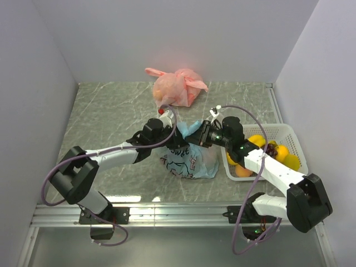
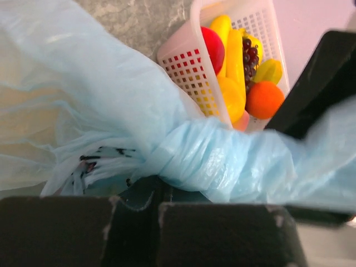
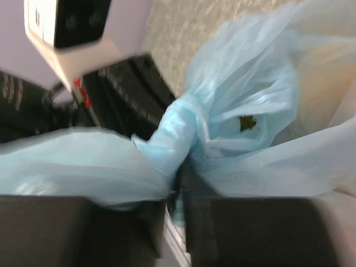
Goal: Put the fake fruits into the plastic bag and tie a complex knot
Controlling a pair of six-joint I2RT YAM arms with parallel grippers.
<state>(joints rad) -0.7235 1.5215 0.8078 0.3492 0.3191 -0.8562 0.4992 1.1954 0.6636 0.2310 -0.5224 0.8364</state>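
The light-blue plastic bag (image 1: 189,158) with cartoon print lies on the table between the arms. Its top is gathered into a twisted rope (image 2: 222,161), which also shows in the right wrist view (image 3: 178,128). My left gripper (image 1: 167,127) is shut on the bag's handle from the left. My right gripper (image 1: 203,135) is opening at the other handle from the right. Fake fruits (image 1: 261,150) lie in the white basket: red, yellow, orange and dark purple ones (image 2: 239,67). A green bit (image 3: 246,122) shows inside the bag.
A white mesh basket (image 1: 292,139) stands at the right. A pink-orange knotted bag (image 1: 175,88) lies at the back centre. Grey walls close the left, back and right sides.
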